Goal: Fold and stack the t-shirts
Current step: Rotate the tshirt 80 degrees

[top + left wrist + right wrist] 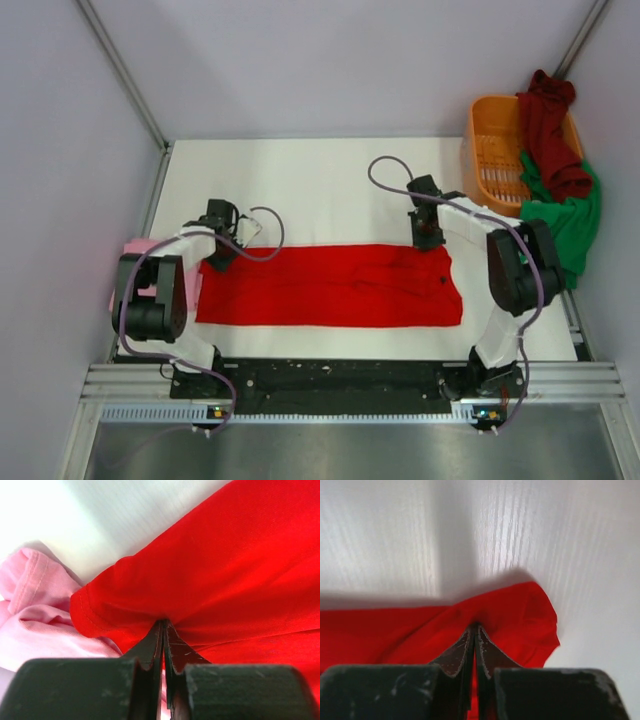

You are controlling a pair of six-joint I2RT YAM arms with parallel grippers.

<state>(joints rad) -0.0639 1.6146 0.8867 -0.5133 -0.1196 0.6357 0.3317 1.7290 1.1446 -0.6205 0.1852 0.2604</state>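
The red t-shirt [330, 285] was spread as a long flat band across the near half of the table [320, 180], its near edge lying close to the black rail [330, 375] at the arms' bases. Its far left corner was pinched between the closed fingers of the left gripper [163, 626]. Its far right corner was clamped in the same way by the right gripper [474, 628]. Bare white tabletop was left open beyond the shirt's far edge.

Little room was left at the left, where a pink t-shirt [35, 615] was bunched just beside the red sleeve hem. The two touched. At the far right an orange basket [490, 150] was set. A maroon t-shirt [548, 125] was draped over its rim, and a green t-shirt [572, 215] was hung below that at the table's right edge.

From above, the pink t-shirt was largely hidden behind the left arm. The lower part of the green t-shirt was covered by the right arm. The inside of the basket was only partly shown.
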